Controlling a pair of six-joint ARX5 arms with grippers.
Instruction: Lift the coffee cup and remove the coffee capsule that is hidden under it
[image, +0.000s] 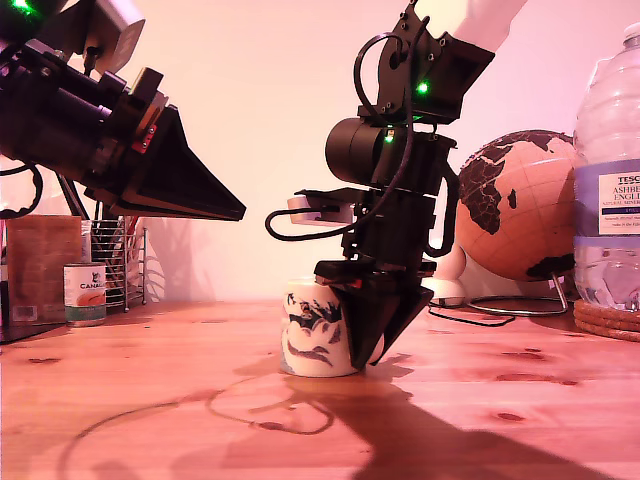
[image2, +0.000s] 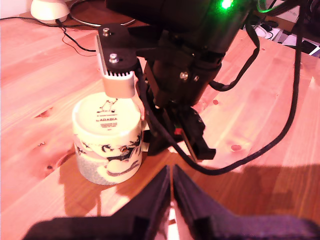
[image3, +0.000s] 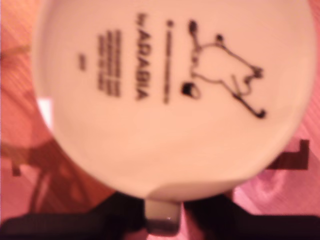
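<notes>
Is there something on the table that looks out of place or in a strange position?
Yes, the coffee cup stands upside down on the wooden table, its printed base facing up. My second gripper is at its handle. My first gripper hangs shut above the table, holding nothing. I see nothing spilled or broken.

My second gripper (image: 372, 345) is matte black with wedge-shaped fingers, on an arm with a black cylindrical motor, looping black cables, silver screws and green indicator lights. A pale ribbed camera block (image2: 119, 80) sits bolted beside its wrist. My first gripper (image2: 171, 187) has broad black tapered fingers.
</notes>
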